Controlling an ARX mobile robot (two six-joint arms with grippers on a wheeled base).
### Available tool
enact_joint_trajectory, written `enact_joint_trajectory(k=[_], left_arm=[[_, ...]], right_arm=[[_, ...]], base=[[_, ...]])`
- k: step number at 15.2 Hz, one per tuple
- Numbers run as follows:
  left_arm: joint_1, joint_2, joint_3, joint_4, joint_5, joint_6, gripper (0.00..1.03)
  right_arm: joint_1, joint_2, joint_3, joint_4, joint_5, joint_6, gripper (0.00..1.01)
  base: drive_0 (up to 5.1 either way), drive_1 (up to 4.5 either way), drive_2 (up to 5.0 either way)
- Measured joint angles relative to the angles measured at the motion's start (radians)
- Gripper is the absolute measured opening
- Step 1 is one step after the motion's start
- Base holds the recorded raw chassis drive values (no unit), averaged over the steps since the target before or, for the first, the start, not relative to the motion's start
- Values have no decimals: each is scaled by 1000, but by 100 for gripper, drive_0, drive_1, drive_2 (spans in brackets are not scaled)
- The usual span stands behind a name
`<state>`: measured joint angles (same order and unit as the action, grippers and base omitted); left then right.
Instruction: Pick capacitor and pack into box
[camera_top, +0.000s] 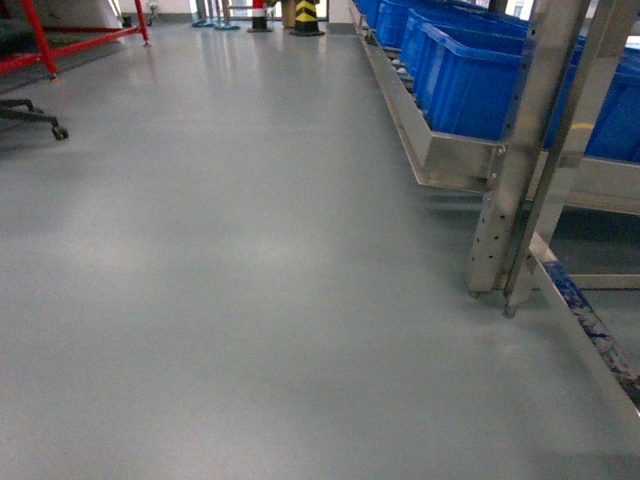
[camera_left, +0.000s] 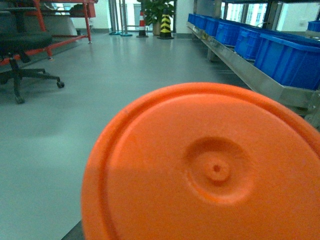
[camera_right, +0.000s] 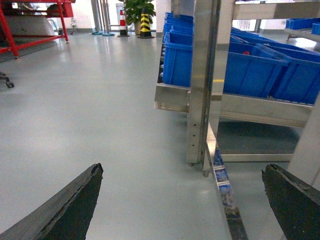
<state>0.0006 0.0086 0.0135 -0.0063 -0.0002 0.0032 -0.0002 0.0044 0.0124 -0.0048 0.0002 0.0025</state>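
Capacitor end-on at the left wrist, right pincer spread wide.
Orange capacitor (camera_left: 210, 170) filling the left wrist view; left grip most likely on it. Right gripper (camera_right: 182, 200) gaping above grey floor (camera_top: 230, 280), beside blue bins (camera_top: 470, 70).

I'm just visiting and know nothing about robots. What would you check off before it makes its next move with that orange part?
1. Capacitor located: ok, its orange end fills the left wrist view.
2. Left tool's grip on it: most likely ok.
3. Right tool free: ok, open wide with nothing between its fingers.
4. Box in sight: not ok, only blue bins on the metal rack show.
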Motion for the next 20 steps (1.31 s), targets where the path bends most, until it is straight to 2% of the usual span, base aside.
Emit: enact_joint_trajectory(k=[20], left_arm=[[0, 0, 0, 2, 0, 0, 44]], right_arm=[[0, 0, 0, 0, 0, 0, 98]], base=[[-495, 241, 241]])
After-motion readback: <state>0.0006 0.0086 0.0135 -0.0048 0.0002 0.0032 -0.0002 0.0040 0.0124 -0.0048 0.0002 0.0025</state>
